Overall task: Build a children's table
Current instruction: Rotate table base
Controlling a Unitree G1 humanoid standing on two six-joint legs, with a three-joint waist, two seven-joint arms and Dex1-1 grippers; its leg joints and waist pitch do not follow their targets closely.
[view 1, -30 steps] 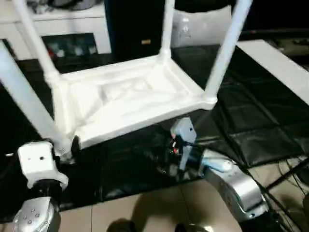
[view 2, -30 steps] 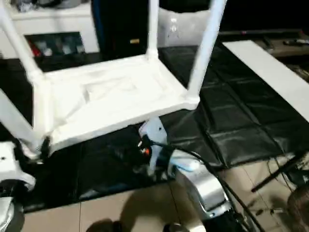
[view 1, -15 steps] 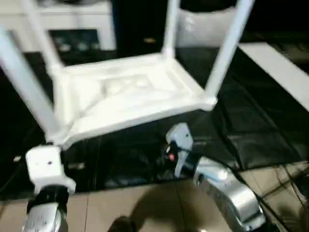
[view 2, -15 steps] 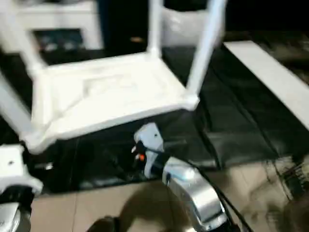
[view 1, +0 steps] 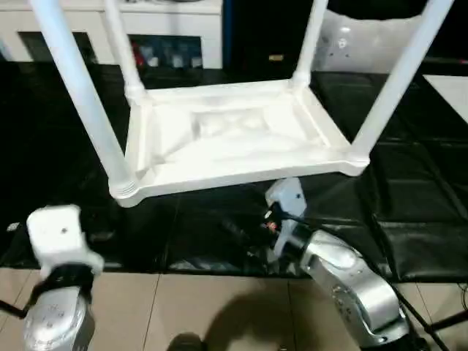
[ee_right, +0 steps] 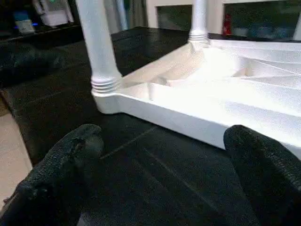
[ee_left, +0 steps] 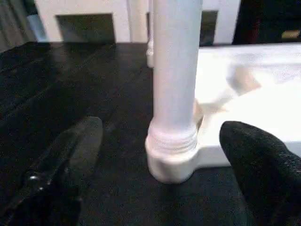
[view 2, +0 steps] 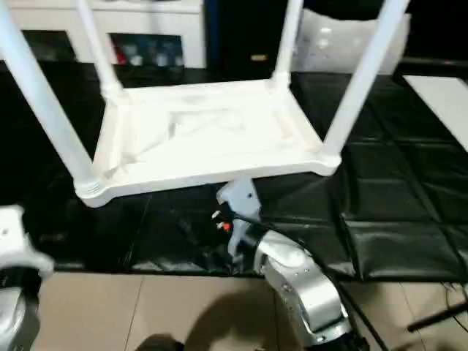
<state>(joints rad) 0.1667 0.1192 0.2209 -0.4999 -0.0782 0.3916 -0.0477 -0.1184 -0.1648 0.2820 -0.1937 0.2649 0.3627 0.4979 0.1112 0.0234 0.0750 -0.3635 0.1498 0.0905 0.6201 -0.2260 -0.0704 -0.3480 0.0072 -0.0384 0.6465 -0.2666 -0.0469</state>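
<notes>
Checking legs next: table (view 1: 234, 135) upside down on mat (view 1: 409, 183); left gripper (ee_left: 160, 155) and right gripper (ee_right: 160, 155) spread wide, empty; grasp low, twist gently.

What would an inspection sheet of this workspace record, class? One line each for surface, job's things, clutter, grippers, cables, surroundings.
Surface: black mat on the workbench, tiled floor in front.
Job's things: white children's table upside down on the mat, four legs upright in its corner sockets.
Clutter: plastic bag at the back, white board at the right.
Grippers: left gripper open facing a leg; right gripper open, holding nothing.
Cables: wires at the right wrist.
Surroundings: white shelf unit behind.
</notes>
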